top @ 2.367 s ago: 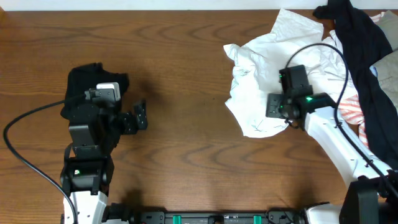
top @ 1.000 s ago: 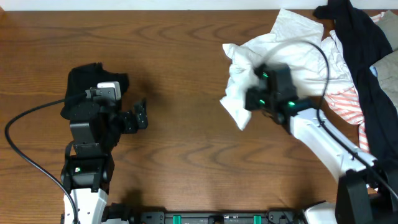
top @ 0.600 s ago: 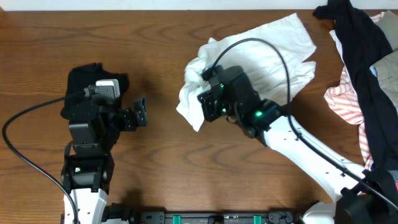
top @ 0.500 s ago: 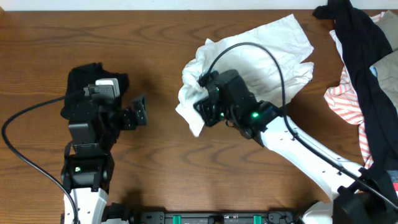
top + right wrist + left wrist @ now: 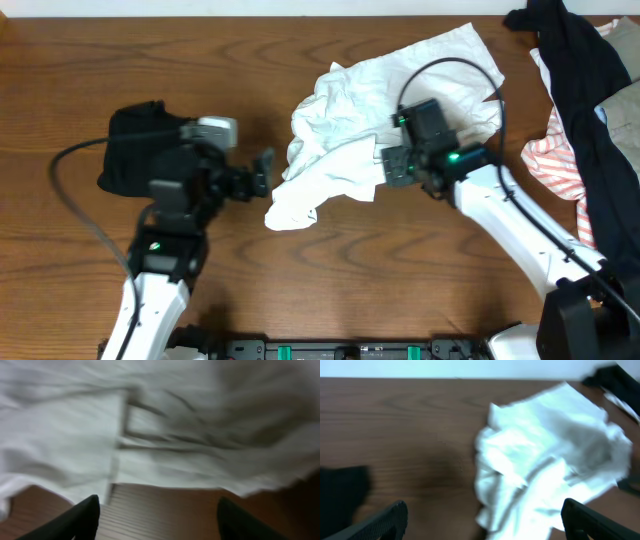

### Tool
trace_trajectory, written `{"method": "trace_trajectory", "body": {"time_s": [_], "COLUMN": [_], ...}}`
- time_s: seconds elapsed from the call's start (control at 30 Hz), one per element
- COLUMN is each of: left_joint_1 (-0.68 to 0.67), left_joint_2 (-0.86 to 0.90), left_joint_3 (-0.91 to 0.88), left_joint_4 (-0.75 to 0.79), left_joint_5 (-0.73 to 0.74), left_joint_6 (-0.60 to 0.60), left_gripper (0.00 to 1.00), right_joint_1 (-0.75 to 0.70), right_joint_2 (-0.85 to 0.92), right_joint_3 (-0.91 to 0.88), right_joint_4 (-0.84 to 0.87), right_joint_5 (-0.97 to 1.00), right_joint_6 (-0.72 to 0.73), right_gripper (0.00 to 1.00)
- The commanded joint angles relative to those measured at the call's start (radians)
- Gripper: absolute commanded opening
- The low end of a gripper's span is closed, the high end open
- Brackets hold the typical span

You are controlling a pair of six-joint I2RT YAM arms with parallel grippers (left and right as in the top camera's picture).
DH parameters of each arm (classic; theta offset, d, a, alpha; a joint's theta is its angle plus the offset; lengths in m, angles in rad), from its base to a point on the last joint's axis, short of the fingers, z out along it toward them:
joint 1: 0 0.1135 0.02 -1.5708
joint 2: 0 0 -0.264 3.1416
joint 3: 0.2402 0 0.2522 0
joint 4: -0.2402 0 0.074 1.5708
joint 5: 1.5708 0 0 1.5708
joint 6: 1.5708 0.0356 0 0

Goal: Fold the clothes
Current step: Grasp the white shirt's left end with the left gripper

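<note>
The worktop (image 5: 300, 290) now carries the white shirt (image 5: 340, 125) near its middle. It has been dragged there from the heap of other clothes (image 5: 580, 90) at the right edge and lies crumpled, not yet folded. The right gripper (image 5: 383, 165) has just let go, jaws open beside the shirt. The left gripper (image 5: 263, 175), jaws wide and empty, has swung toward its left hem, likely to help spread it.

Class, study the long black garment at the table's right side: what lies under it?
A red-striped cloth shows from under the black garment at its left edge, a beige cloth at its right. How far each runs beneath is covered.
</note>
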State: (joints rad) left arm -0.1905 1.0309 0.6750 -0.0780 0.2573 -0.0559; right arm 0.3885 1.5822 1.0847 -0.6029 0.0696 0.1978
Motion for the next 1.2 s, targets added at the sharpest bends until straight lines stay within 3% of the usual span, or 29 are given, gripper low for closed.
{"method": "trace_trajectory", "body": {"time_s": [0.0,0.1,0.3,0.53,0.8,1.13,1.17], "left_joint_1": [-0.091,-0.163,-0.288,-0.366,-0.370,-0.370,-0.370], "left_joint_2": [0.092,0.209,0.422,0.541,0.552,0.631,0.632], "left_joint_3": [0.023,0.023,0.023,0.026,0.026,0.026,0.026], "left_joint_4": [0.032,0.098,0.246,0.252,0.272,0.299,0.310], "left_joint_5": [0.004,0.004,0.002,-0.093,-0.223,-0.221,-0.221], "left_joint_6": [-0.002,0.010,0.176,0.274,0.377,0.377,0.377], "left_gripper": [0.98,0.98,0.98,0.97,0.75,0.73,0.70], "right_joint_1": [-0.074,-0.151,-0.302,-0.387,-0.389,-0.389,-0.389], "right_joint_2": [-0.007,-0.007,-0.007,-0.007,-0.007,-0.007,-0.007], "right_joint_3": [0.006,0.006,0.006,0.006,0.006,0.006,0.006], "right_joint_4": [-0.033,-0.084,-0.169,-0.228,-0.227,-0.233,-0.233], "right_joint_5": [0.024,0.024,-0.019,-0.051,-0.051,-0.066,-0.072], "right_joint_6": [-0.012,-0.011,0.008,0.007,0.008,0.011,0.011], "right_gripper": [0.77,0.82,0.84,0.84,0.75,0.71,0.68]}}
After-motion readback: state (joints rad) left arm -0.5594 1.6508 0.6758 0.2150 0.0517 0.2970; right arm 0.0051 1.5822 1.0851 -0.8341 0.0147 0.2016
